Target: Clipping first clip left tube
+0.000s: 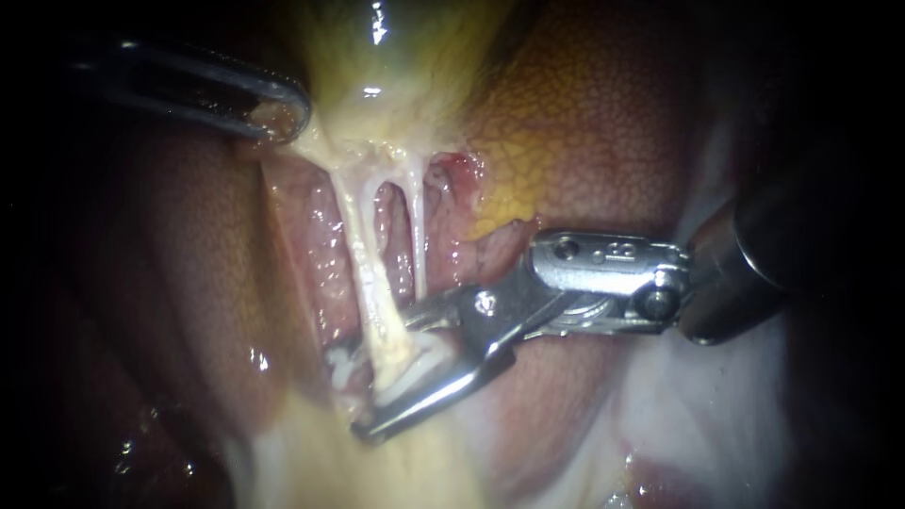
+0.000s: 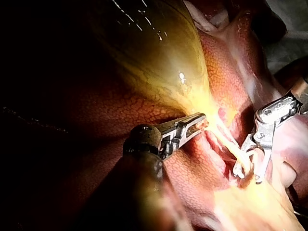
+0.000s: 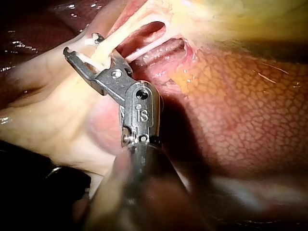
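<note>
- R instrument point(image 1: 351, 396): jaws apart and straddling the left tube point(image 1: 363, 264) low down. One jaw is on each side of the tube, and a gap shows, so it's not clamped yet.
- A white piece lining those jaws point(image 1: 419, 375) looks like the loaded clip, but I can't be sure.
- L instrument point(image 1: 278, 118): jaws closed on the gallbladder point(image 1: 396, 57) at its narrow neck, just beside where the two tubes start. It seems to be holding them taut.
- Left tube: pale, runs from the gallbladder neck down into yellowish tissue. Its long axis lies roughly crosswise to my R jaws, a good angle for a clip.
- Right tube point(image 1: 418, 236): thinner and just beside the left one. It ends near the R instrument's upper jaw and looks to be outside the jaws, though it's close.
- Liver point(image 1: 584, 123) lies behind and to both sides, with the R shaft coming in over it.
- What matters next: the tube is already between the R jaws, so in my view the move is a straight close w/o any shift sideways.
- Risk: catching the right tube, or the tissue under the jaw tips.
</note>
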